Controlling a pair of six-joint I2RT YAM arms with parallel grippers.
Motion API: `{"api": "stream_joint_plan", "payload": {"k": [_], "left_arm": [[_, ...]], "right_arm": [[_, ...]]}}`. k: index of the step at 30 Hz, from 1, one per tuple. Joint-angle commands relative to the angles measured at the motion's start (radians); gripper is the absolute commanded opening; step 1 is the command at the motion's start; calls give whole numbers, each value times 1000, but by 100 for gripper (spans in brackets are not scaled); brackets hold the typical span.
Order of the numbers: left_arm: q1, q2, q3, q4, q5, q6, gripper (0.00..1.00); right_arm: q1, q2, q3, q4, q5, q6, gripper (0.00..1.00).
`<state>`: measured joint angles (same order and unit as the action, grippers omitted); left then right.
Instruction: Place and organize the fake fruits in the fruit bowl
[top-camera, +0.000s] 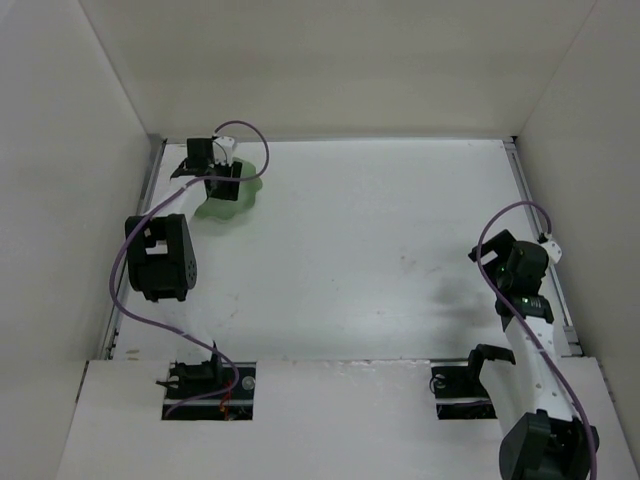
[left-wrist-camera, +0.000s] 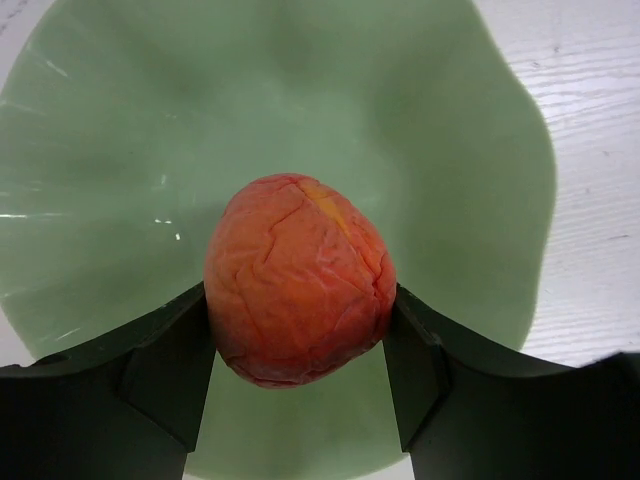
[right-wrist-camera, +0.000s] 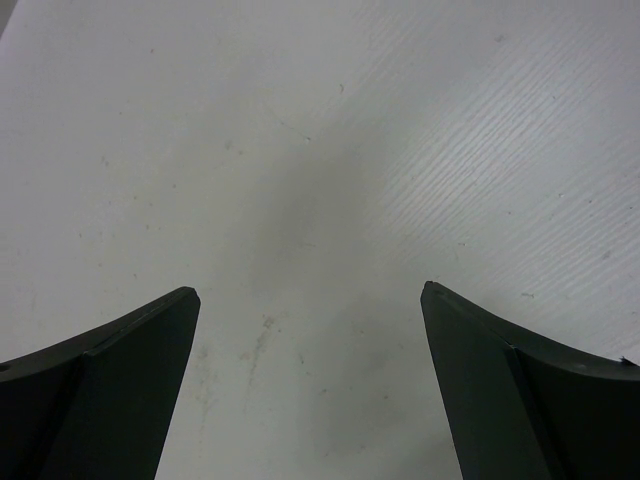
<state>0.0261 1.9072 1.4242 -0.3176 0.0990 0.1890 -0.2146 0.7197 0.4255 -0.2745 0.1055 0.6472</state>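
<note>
Top view. Your left arm (top-camera: 160, 258) is stretched to the far left corner of the counter (top-camera: 380, 250), its wrist end over the pale green bowl (top-camera: 228, 207), which sits near the back wall. The wrist covers part of the bowl. The fruit cannot be made out from here, nor can the state of the left jaws. Your right arm (top-camera: 530, 340) is folded at the right side, its wrist over bare counter, well apart from the bowl.

Left wrist view. The left jaws are drawn in tight on the fruit (left-wrist-camera: 298, 280), one dark finger pressed against each flank. It is the only thing they hold. The fruit is red-orange with a wrinkled skin and a yellow patch near the top. It sits over the inside of the bowl, whose wavy rim shows at the left and right behind it. You cannot tell whether the fruit touches the bowl floor or hangs just above it. A strip of white counter shows at the right, past the rim.

Right wrist view. The right jaws stand wide apart with nothing between them and nothing touching either finger. Below them is bare counter with a few faint smudges.
</note>
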Motion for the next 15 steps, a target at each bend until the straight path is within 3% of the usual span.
{"api": "stream_joint_plan", "payload": {"k": [1, 3, 7, 8, 9, 15], "left_arm": [[13, -37, 13, 74, -67, -13, 52], [15, -57, 10, 87, -79, -10, 69], [11, -115, -4, 94, -84, -8, 81], [10, -131, -10, 91, -79, -6, 94], [10, -146, -11, 77, -73, -2, 100], [56, -287, -54, -11, -30, 26, 100]], "right_arm": [[10, -17, 7, 49, 14, -3, 100], [14, -17, 12, 46, 17, -6, 100], [17, -14, 13, 46, 19, -6, 100], [17, -14, 13, 46, 19, -6, 100], [17, -14, 15, 46, 19, -6, 100], [17, -25, 12, 44, 19, -4, 100]]}}
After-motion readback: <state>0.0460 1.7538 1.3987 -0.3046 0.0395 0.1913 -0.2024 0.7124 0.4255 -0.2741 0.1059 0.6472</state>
